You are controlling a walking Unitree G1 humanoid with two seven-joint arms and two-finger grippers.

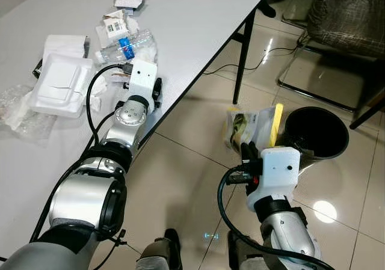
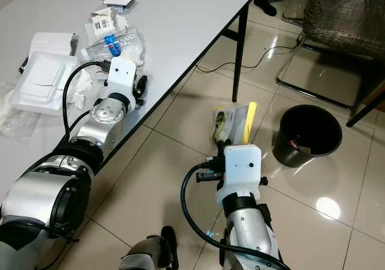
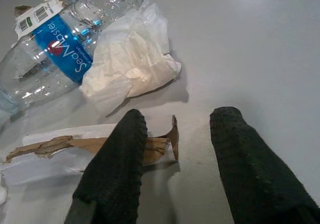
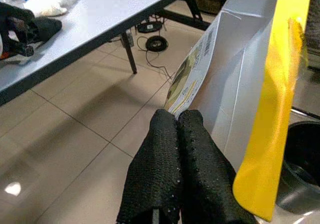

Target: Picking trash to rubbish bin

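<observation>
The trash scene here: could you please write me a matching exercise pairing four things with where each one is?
Things:
1. bottle
2. packet
3. bin
4. foam box

Places:
A. standing on the tiled floor
B. pinched in the right gripper, held over the floor
C. lying on the table just ahead of the left gripper
D. on the table, left of the left arm

Pairs: 1-C, 2-B, 3-A, 4-D

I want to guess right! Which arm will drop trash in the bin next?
Probably the right. The right gripper already pinches a bag beside the bin; the left gripper is open over the table.
</observation>
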